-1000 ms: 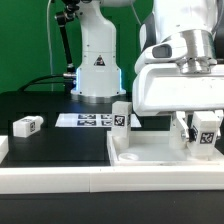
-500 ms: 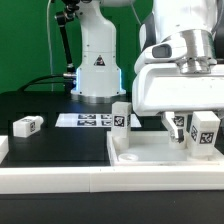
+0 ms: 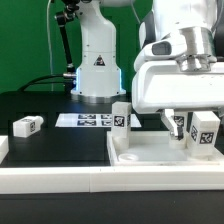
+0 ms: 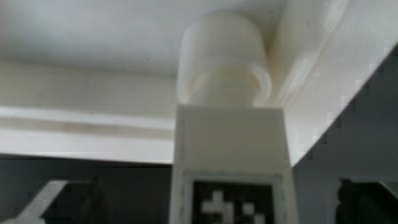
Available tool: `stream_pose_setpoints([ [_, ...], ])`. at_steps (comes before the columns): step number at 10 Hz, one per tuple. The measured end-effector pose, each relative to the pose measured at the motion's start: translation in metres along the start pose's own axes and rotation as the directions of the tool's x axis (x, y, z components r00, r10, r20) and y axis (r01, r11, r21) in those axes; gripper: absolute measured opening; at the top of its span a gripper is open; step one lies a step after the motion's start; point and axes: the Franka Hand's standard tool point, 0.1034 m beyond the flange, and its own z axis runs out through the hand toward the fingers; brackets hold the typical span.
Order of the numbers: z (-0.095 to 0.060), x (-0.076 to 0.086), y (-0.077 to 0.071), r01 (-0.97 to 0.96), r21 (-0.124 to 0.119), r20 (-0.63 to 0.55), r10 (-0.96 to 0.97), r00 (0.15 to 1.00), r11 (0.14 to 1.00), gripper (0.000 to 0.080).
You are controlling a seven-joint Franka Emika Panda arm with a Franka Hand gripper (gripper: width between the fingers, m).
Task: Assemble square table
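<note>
- Filling the exterior view's right side, a bulky white wrist housing (image 3: 180, 85) hides most of the gripper (image 3: 190, 126). The frame cuts off the housing's top and right edge.
- The wrist view is blurred. Two dark fingers (image 4: 45, 200) flank the tagged leg (image 4: 231, 150), spread wide, with a dark gap on each side — nothing is gripped.
- The tagged leg (image 3: 205, 131) stands upright on the square tabletop (image 3: 160, 155), towards the exterior view's right. Its far end is a rounded peg, seen only in the wrist view.
- The square tabletop lies on the black table (image 3: 60, 150), and its right edge is cut off.
- A second leg (image 3: 121, 117) stands upright at the tabletop's rear corner on the exterior view's left.
- A third leg (image 3: 27, 125) lies loose on the black table, well apart towards the exterior view's left.
- The marker board (image 3: 88, 120) lies flat behind, partly covered by the second leg.
- A white rail (image 3: 60, 185) crosses the foreground, with both ends cut off.
- The robot base (image 3: 97, 65) carries a triangular label, too small to read. The tags show only black-and-white block patterns.
</note>
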Motion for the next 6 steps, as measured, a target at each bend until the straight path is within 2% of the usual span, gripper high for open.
stream_pose_setpoints([
  [2, -0.01, 0.0056, -0.0004, 0.0, 0.004, -0.001, 0.0, 1.0, 1.0, 0.0649],
  [4, -0.008, 0.0034, -0.0015, -0.001, 0.009, 0.023, 0.001, 1.0, 1.0, 0.0649],
  [5, -0.0066, 0.0004, -0.0034, -0.002, 0.016, 0.06, 0.001, 0.998, 1.0, 0.0649],
  [6, -0.0055, -0.0039, -0.0065, -0.006, 0.034, 0.156, 0.001, 0.988, 0.999, 0.0649],
])
